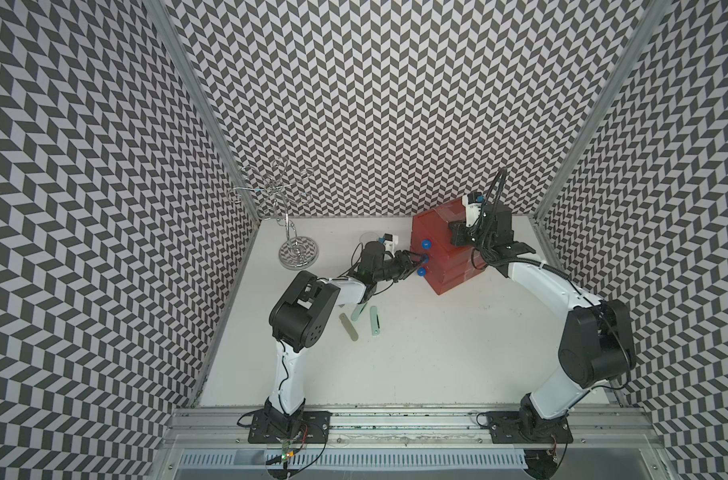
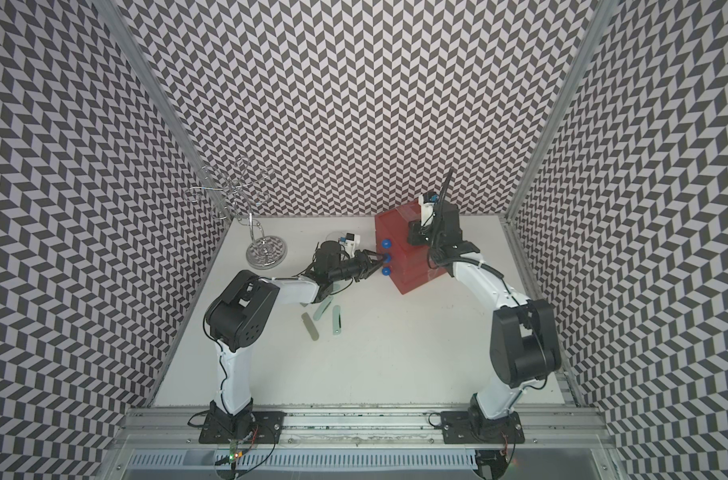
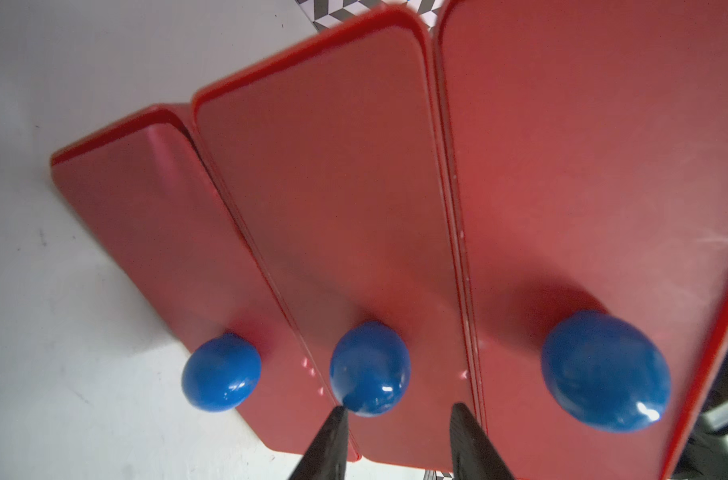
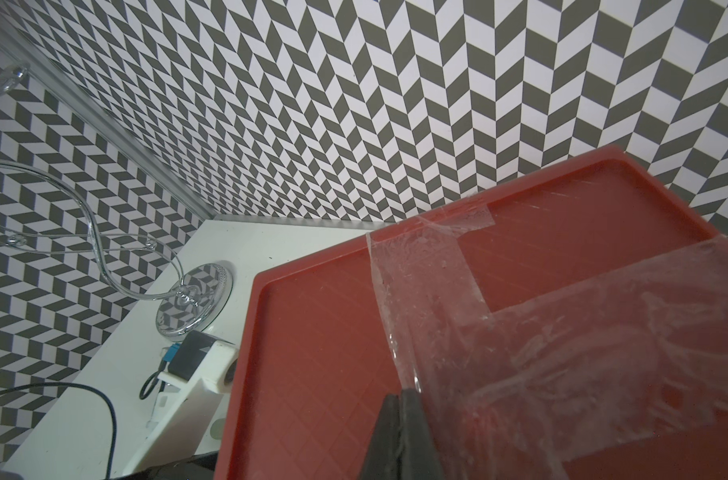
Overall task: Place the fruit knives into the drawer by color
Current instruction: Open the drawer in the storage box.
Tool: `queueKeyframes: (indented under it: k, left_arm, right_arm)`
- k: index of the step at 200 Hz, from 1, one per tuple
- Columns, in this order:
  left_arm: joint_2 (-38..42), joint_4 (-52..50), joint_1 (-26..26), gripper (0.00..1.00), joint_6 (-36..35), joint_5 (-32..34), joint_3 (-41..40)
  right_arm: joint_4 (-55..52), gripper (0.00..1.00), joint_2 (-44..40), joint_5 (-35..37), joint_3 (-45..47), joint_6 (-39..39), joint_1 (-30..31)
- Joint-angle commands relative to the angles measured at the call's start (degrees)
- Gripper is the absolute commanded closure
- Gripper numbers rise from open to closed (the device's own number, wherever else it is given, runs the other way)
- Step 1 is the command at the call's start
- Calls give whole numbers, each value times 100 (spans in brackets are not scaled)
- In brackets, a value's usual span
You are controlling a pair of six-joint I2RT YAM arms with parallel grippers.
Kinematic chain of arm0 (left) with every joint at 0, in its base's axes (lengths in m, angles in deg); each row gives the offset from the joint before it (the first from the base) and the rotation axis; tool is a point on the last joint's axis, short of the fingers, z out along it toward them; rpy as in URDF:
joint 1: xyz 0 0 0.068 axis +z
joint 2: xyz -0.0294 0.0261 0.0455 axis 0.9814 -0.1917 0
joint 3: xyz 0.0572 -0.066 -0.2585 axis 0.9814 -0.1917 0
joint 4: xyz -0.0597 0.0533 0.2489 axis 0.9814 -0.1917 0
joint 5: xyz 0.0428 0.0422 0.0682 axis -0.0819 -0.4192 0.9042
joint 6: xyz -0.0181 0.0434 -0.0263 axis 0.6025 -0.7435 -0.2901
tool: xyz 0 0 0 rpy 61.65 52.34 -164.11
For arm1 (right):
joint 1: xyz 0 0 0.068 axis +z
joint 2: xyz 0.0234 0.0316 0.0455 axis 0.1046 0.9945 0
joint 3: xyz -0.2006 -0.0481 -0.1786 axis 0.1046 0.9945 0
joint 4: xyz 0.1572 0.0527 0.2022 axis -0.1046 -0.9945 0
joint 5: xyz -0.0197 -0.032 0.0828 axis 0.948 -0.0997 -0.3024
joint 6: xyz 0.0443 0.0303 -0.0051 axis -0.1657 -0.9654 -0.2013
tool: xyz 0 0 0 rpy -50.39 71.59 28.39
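Three fruit knives (image 2: 310,327) lay flat on the white counter (image 1: 437,365), left of centre and close to the left arm: a grey-olive knife (image 1: 349,327); a pale mint knife (image 1: 374,321) just right of it; a second mint knife (image 1: 357,313) between them, its far end hidden under the arm. All three were well apart from the red drawer box (image 1: 441,270), which stood at the far right of the counter with its three blue knobs facing left. The left hand (image 3: 398,409) reached level with the middle knob (image 3: 370,368), jaws parted narrowly. One fingertip (image 3: 333,432) touched the knob's edge and the other stood clear of it, so the knob was not gripped. The right hand (image 4: 400,395) was pinched fully together, empty, with its tips down on the box's top beside the clear tape (image 4: 437,291). Whether any drawer stood out a little I could not tell. At the far left corner stood a chrome wire stand (image 1: 297,251).
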Motion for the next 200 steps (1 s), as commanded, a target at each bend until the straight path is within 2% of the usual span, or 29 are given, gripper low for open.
queueKeyframes:
  k: [1,148,200]
  left_arm:
    - [-160,310,22,58,58,-95,207]
    - [-689,947,29,55,501,-219,480]
    - [-749,973,37,58,539,-209,543]
  right_arm:
    - [-1783,100,950,-75,617,-110,37]
    - [-1793,100,980,-83,614,-104,33]
    - [-1787,100,983,-76,614,-95,35]
